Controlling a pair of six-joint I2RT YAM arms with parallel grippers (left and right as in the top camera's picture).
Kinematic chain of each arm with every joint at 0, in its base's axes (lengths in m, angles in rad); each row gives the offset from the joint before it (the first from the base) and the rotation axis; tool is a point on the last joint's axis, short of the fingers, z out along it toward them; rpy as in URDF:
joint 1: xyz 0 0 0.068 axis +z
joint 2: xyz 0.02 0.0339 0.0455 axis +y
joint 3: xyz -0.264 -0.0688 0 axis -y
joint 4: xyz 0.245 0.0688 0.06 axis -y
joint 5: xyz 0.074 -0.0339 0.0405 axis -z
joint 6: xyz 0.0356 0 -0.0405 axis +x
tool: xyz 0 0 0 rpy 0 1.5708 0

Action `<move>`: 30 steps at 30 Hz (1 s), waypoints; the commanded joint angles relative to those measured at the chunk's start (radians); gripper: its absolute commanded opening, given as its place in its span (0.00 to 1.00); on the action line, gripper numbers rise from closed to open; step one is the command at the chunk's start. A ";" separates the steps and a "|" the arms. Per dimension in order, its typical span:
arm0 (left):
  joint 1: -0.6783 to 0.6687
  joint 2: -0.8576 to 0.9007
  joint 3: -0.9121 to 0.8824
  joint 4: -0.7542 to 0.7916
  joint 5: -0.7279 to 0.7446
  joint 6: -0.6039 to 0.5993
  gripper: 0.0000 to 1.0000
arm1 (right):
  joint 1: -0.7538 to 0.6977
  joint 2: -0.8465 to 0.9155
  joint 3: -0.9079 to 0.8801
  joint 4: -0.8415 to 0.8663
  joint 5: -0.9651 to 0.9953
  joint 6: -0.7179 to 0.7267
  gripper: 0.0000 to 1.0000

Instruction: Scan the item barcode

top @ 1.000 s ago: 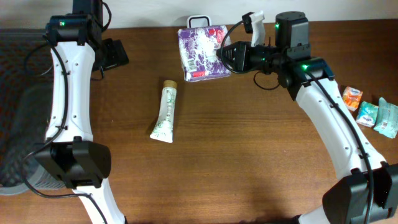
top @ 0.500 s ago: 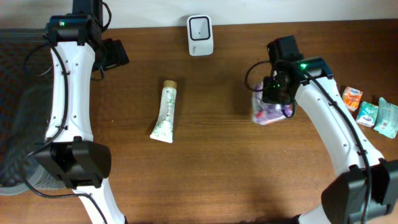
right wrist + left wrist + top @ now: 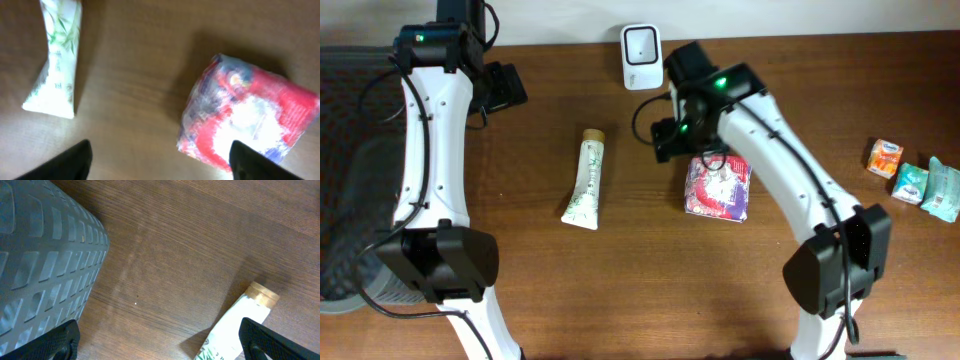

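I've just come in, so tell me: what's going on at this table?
Two robot arms work at a scanning job. The right gripper hangs open over a red and purple packet, which lies flat on the table, unheld. The white scanner stands at the far edge. The left gripper is open and empty near a white tube.

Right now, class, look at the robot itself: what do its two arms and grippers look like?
Both the left arm and right arm have white tubular links, bulky black joints, loose black cables and a green light near the wrist. The left gripper and right gripper show black fingertips.
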 commanded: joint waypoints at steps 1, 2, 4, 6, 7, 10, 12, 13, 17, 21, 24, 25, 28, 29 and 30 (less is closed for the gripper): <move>0.006 -0.024 0.005 0.001 0.003 -0.010 0.99 | -0.182 0.000 0.024 -0.076 0.021 -0.085 0.84; 0.006 -0.024 0.005 0.001 0.003 -0.010 0.99 | -0.265 0.001 0.000 -0.093 0.003 -0.106 0.88; 0.006 -0.024 0.005 0.001 0.003 -0.010 0.99 | -0.383 0.001 -0.070 -0.095 -0.211 -0.315 0.93; 0.006 -0.024 0.005 0.001 0.003 -0.010 0.99 | -0.491 0.001 -0.208 -0.047 -0.352 -0.380 0.91; 0.006 -0.024 0.005 0.001 0.003 -0.010 0.99 | -0.523 0.002 -0.302 0.019 -0.431 -0.405 0.90; 0.006 -0.024 0.005 0.001 0.003 -0.010 0.99 | -0.547 0.002 -0.505 0.218 -0.496 -0.390 0.80; 0.006 -0.024 0.005 0.001 0.003 -0.010 0.99 | -0.547 0.002 -0.606 0.338 -0.529 -0.361 0.73; 0.006 -0.024 0.005 0.001 0.003 -0.010 0.99 | -0.547 0.002 -0.656 0.402 -0.598 -0.361 0.73; 0.006 -0.024 0.005 0.001 0.003 -0.010 0.99 | -0.491 0.003 -0.752 0.575 -0.664 -0.297 0.64; 0.006 -0.024 0.005 0.001 0.003 -0.010 0.99 | -0.409 0.003 -0.716 0.663 -0.713 -0.172 0.04; 0.006 -0.024 0.005 0.001 0.003 -0.010 0.99 | -0.402 0.003 -0.497 0.679 -0.786 -0.037 0.04; 0.006 -0.024 0.005 0.001 0.003 -0.010 0.99 | -0.393 0.003 -0.428 0.713 -0.779 0.014 0.04; 0.006 -0.024 0.005 0.001 0.003 -0.010 0.99 | -0.349 0.003 -0.367 0.975 -0.705 0.222 0.04; 0.006 -0.024 0.005 0.001 0.003 -0.010 0.99 | -0.335 0.004 -0.367 1.028 -0.623 0.261 0.04; 0.006 -0.024 0.005 0.001 0.003 -0.010 0.99 | -0.321 0.004 -0.367 1.071 -0.561 0.261 0.04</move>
